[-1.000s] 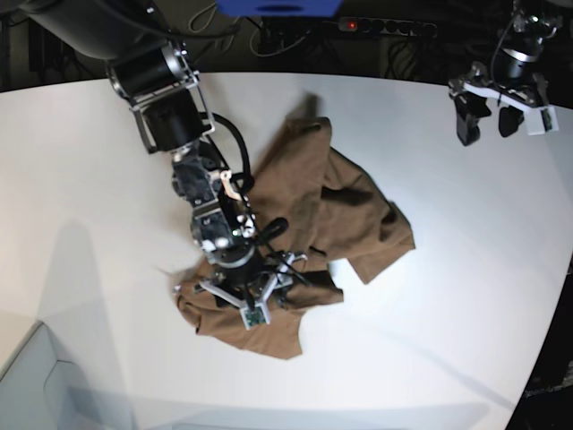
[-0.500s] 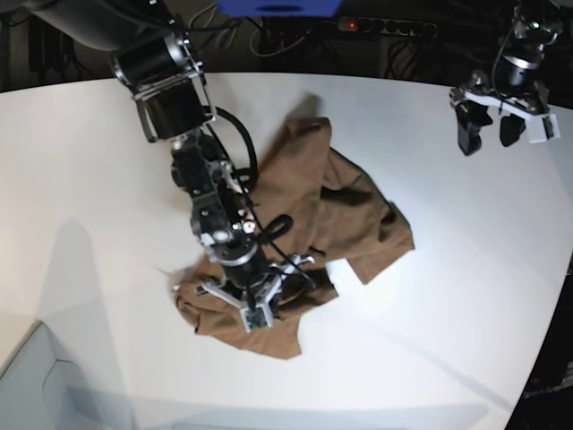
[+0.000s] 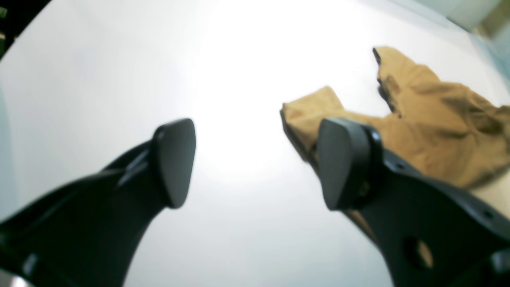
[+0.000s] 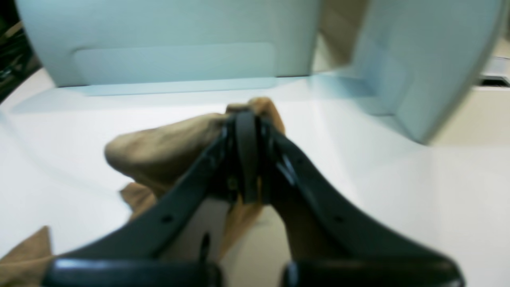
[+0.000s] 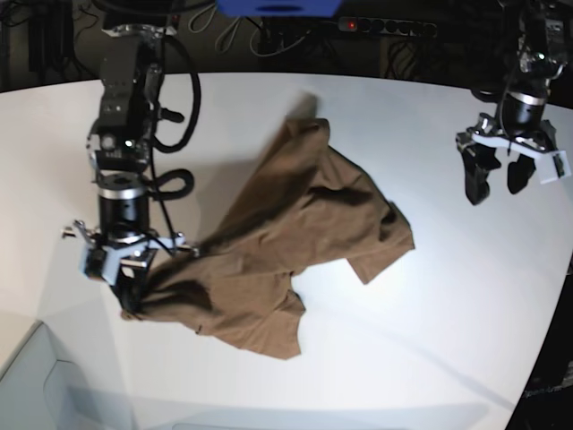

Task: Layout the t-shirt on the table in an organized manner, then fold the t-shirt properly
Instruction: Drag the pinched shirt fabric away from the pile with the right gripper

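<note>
The tan-brown t-shirt (image 5: 295,242) lies crumpled on the white table (image 5: 448,296), stretched toward the near left. My right gripper (image 5: 132,291) is shut on a bunched edge of the t-shirt (image 4: 167,147) at the shirt's left end, and cloth pokes out past its fingertips (image 4: 246,119). My left gripper (image 5: 499,179) hangs open over bare table at the far right, well clear of the shirt. In the left wrist view its two black fingers (image 3: 175,159) stand wide apart with nothing between them, and the t-shirt (image 3: 430,119) lies beyond the right finger.
A pale box-like edge (image 5: 36,376) sits at the table's near left corner, and pale panels (image 4: 167,44) stand beyond the right gripper. Cables and a power strip (image 5: 385,27) run behind the curved far edge.
My right gripper has shut on the shirt's edge and pulled it left, stretching the cloth out that way. The left gripper has drifted slightly and stays open.
</note>
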Controlling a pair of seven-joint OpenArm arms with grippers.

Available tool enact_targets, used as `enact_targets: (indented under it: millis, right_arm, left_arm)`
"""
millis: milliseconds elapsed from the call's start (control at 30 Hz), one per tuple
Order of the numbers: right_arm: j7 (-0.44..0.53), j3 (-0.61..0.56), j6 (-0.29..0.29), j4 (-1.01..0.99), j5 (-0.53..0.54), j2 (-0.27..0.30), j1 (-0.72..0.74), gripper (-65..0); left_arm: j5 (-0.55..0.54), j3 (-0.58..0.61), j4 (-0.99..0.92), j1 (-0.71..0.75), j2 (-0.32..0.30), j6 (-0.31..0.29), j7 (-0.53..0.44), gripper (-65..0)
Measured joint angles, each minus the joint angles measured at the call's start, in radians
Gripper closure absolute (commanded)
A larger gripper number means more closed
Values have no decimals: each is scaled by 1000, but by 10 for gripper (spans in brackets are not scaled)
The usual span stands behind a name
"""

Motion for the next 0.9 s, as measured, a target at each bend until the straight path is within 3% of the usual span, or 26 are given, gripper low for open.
enact_targets:
  millis: [233, 400, 667, 900]
  right_arm:
    - [-8, 246, 0, -63, 0, -3, -24, 0]
    - [-20, 359, 0, -123, 0, -6, -28, 0]
    - [-43, 382, 0, -142, 0, -29, -48, 0]
    - [-43, 377, 0, -141, 0, -71, -81, 0]
  left_arm:
    - [1, 26, -10, -126, -2, 3, 0, -461]
    - [3, 45, -35, -214, 1, 1, 142, -461]
    - [15, 43, -104, -288, 104, -2, 267, -462]
    - [16, 92, -180, -299, 150, -5, 262, -462]
